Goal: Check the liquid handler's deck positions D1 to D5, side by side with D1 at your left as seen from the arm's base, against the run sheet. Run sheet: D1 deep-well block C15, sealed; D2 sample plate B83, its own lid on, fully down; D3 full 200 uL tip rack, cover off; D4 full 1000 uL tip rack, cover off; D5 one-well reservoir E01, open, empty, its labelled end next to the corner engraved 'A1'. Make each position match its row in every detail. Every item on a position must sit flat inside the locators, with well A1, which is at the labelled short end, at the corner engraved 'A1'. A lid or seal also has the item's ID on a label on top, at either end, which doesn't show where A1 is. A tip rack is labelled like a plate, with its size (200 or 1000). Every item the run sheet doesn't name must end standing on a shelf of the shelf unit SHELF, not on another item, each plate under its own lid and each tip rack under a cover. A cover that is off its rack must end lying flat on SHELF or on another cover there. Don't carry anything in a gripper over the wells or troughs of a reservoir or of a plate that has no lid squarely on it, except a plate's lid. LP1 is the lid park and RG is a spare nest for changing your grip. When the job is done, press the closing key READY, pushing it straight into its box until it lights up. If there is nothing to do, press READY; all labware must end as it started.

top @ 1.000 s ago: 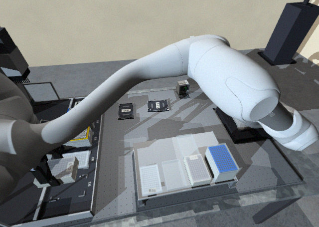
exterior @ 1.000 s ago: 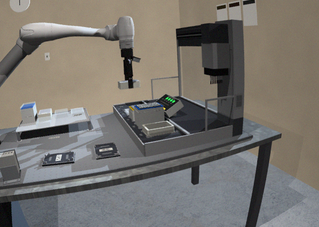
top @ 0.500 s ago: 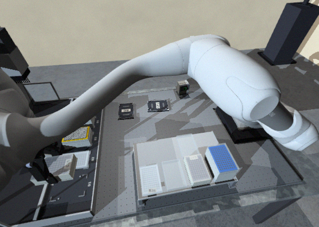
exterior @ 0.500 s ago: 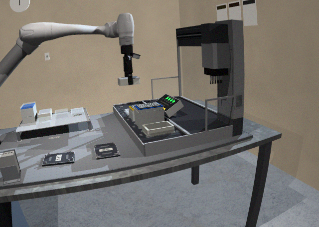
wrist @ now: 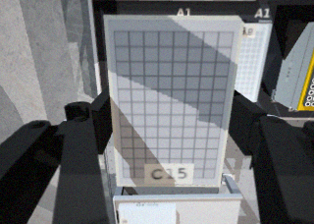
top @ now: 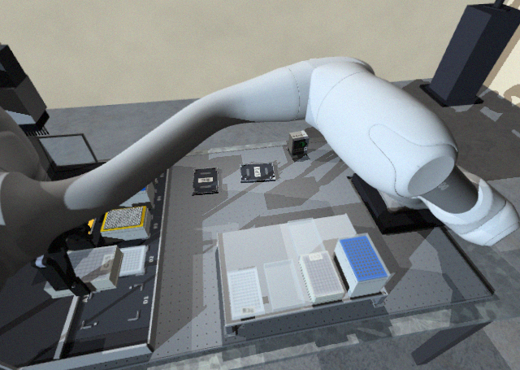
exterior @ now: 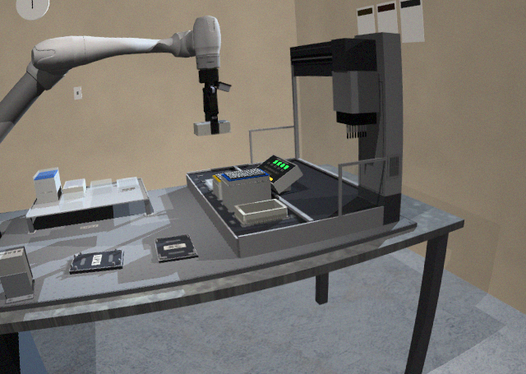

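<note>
My gripper [wrist: 168, 97] is shut on the long sides of the deep-well block C15 [wrist: 172, 98]. The block has a grid-patterned seal on top, with the C15 label at the end nearest the camera. It hangs level, high above the left end of the liquid handler's deck [exterior: 272, 194], as the exterior view shows [exterior: 211, 126]. In the top view the block [top: 95, 267] is over the edge of position D1 [top: 115, 311], which holds nothing. An engraved A1 mark [wrist: 183, 11] shows past the block's far end. The sample plate B83 [wrist: 255, 62] lies in D2.
A yellow-rimmed tip rack [top: 125, 221] stands beyond the plate, and a blue-rimmed rack [exterior: 246, 183] and a white reservoir [exterior: 260, 210] further along. SHELF [top: 295, 264] holds a blue rack [top: 361, 265] and several pale items. LP1 [top: 257, 171], RG [top: 205, 176] and the READY box [top: 298, 141] sit mid-table.
</note>
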Tool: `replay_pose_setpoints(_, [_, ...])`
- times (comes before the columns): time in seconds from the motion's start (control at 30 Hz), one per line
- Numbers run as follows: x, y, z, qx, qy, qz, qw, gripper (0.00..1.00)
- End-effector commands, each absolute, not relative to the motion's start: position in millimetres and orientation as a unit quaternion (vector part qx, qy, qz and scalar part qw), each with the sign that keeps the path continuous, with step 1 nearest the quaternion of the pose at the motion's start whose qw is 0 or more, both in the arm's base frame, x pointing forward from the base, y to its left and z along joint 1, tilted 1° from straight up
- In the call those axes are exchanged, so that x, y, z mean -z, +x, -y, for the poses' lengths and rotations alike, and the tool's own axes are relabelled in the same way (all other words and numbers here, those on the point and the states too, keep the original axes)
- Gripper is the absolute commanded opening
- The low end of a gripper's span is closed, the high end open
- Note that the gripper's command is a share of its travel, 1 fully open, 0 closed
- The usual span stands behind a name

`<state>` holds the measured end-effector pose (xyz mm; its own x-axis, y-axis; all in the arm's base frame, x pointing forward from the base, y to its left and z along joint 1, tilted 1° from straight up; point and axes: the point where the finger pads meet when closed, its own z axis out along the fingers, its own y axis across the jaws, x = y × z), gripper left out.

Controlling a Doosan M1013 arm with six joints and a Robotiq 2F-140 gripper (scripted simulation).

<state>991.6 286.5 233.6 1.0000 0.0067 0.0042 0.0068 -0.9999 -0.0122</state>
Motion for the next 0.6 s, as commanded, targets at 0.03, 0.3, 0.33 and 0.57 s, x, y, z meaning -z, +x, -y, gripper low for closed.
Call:
replay_pose_setpoints(0.03, [-242.4, 991.7, -286.6, 0.003, -1.0, 0.003, 0.007, 0.1])
replay_pose_setpoints(0.3, [-252.4, 991.6, -286.5, 0.003, -1.0, 0.003, 0.007, 0.1])
replay_pose_setpoints(0.33, [-254.1, 991.6, -286.4, 0.003, -1.0, 0.003, 0.007, 0.1])
replay_pose_setpoints(0.57, [-265.8, 991.5, -286.3, 0.003, -1.0, 0.003, 0.007, 0.1])
